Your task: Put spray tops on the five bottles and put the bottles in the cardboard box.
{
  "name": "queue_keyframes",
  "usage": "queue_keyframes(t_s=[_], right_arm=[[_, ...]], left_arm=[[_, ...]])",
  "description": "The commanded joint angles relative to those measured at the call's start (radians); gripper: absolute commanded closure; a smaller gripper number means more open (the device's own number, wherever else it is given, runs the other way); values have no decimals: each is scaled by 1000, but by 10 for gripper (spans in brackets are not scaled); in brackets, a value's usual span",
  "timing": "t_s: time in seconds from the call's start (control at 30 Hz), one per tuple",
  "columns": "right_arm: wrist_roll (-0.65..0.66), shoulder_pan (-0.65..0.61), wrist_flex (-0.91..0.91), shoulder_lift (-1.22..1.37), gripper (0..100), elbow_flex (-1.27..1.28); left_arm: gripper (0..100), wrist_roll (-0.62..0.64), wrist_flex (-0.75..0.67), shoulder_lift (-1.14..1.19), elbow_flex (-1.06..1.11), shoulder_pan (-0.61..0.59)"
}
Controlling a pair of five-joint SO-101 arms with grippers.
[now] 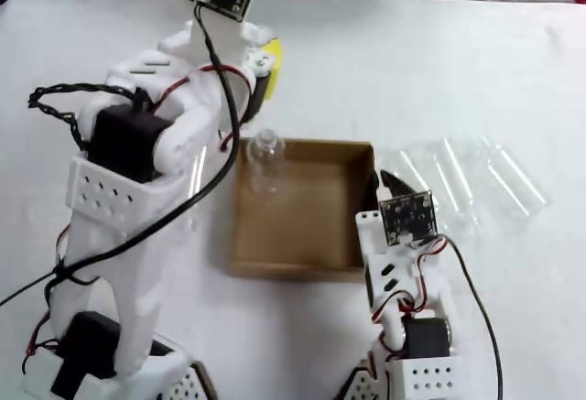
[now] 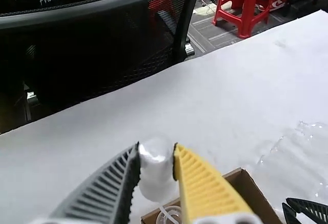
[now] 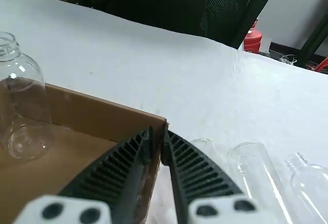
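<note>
Spray top (image 2: 154,165), white, sat pinched between the grey and yellow fingers of my left gripper (image 2: 156,152), which was clamped on it just beyond the far left corner of the cardboard box (image 1: 302,270). One clear bottle (image 1: 265,157) stood upright inside the box at that same corner, its neck bare. My right gripper (image 3: 156,131) had its black fingers drawn almost together, gripping nothing that I could see, right at the box's right wall. More clear bottles (image 1: 467,185) lay on their sides on the table (image 1: 412,52) just right of the box.
</note>
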Motion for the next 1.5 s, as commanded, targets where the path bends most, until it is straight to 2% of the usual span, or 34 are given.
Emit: queue_keyframes(t_s=[0.0,0.23,0.5,1.3,1.47], right_arm=[[-8,2,-22,-4,981,9],[-8,1,-24,-4,981,9],[-8,1,-22,-4,981,9],[-6,4,-25,-4,981,9],[-6,5,-25,-4,981,9]], left_arm=[[977,8,-38,-5,-48,4],[977,8,-52,2,-15,-2],[977,8,-152,-7,121,-1],[978,-18,-86,1,155,39],[978,-18,-117,-7,249,39]])
